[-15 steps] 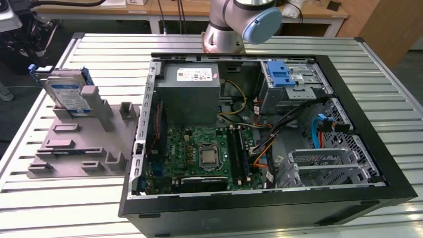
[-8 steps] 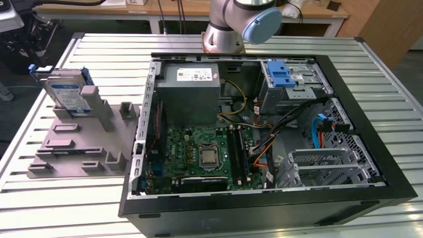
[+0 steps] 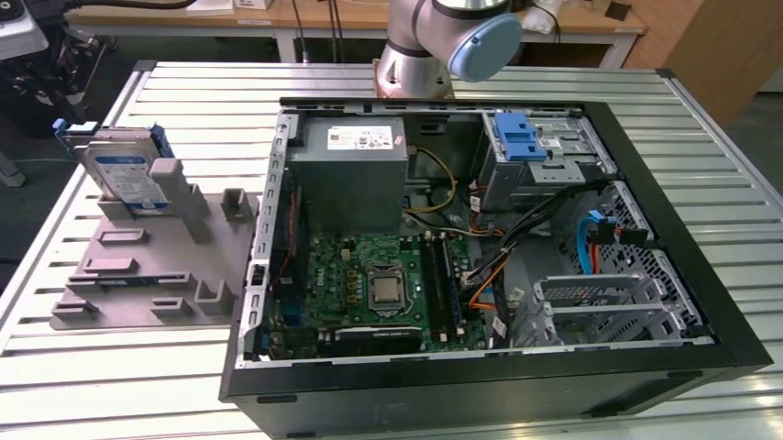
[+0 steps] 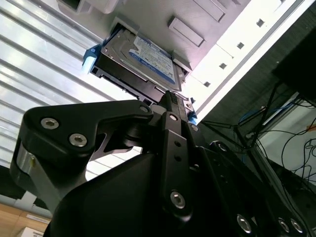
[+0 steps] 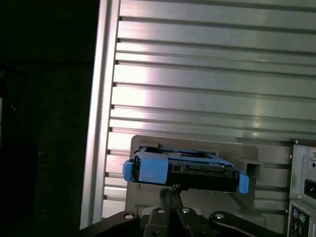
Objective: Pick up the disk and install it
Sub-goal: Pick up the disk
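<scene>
The disk (image 3: 123, 176) is a silver-grey drive with a blue-and-white label and blue rails. It stands on edge in a slot of the grey holder (image 3: 147, 266) at the exterior view's left, beside the open computer case (image 3: 685, 302). Both wrist views show the disk (image 4: 148, 57) (image 5: 182, 170) just beyond my gripper's tips. My gripper (image 4: 170, 98) (image 5: 170, 190) has its black fingers drawn together, with nothing between them. It sits close to the disk's edge, and I cannot tell whether it touches it.
Inside the case are a grey power supply box (image 3: 355, 165), a green mainboard (image 3: 380, 284), loose cables (image 3: 490, 275), and a drive cage with a blue latch (image 3: 520, 142) at the back. The ribbed metal table (image 3: 123, 385) carries everything. The arm's base (image 3: 423, 46) stands behind the case.
</scene>
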Tool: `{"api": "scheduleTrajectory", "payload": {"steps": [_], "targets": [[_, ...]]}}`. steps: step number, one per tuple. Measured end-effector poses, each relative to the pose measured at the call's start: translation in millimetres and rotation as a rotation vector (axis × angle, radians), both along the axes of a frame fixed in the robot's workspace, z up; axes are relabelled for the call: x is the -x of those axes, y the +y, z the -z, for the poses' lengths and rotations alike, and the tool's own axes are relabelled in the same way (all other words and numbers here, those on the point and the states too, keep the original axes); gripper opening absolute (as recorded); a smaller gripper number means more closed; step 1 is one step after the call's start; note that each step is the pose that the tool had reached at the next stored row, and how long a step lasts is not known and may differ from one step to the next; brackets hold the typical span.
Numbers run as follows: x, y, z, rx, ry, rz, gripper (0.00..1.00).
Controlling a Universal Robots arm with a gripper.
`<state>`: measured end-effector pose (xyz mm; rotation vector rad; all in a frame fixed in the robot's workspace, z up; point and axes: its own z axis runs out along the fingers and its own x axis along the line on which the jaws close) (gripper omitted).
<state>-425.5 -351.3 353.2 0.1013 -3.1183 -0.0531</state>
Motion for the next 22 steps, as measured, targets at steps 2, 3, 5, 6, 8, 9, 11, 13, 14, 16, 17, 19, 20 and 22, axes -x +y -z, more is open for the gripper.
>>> {"api": "scheduleTrajectory", "payload": {"steps": [2, 3, 5, 6, 8, 9, 11, 13, 14, 16, 17, 19, 20, 22], "targets": [[0.0, 0.0, 0.0, 0.0000, 0.0000, -0.003, 0.11], [0.0, 0.0, 0.0, 0.0000, 0.0000, -0.003, 0.11], [0.0, 0.0, 0.0, 0.0000, 0.0000, -0.004, 0.11], [0.0, 0.0, 0.0, 0.0000, 0.0000, -0.004, 0.11], [0.0, 0.0, 0.0, 0.0000, 0.0000, -0.004, 0.11], [0.0, 0.0, 0.0, 0.0000, -0.0001, -0.004, 0.11], [0.0, 0.0, 0.1, 0.0000, -0.0001, -0.004, 0.11], [0.0, 0.0, 0.0, 0.0000, 0.0000, -0.005, 0.11], [0.0, 0.0, 0.0, 0.0000, 0.0000, -0.005, 0.11], [0.0, 0.0, 0.0, 0.0000, 0.0000, -0.007, 0.11], [0.0, 0.0, 0.0, -0.0001, 0.0000, -0.011, 0.11], [0.0, 0.1, 0.0, 0.0000, -0.0001, -0.021, 0.11], [0.0, 0.1, 0.0, 0.0000, 0.0000, -0.027, 0.11], [0.0, 0.1, 0.1, 0.0000, -0.0001, -0.040, 0.11]]}}
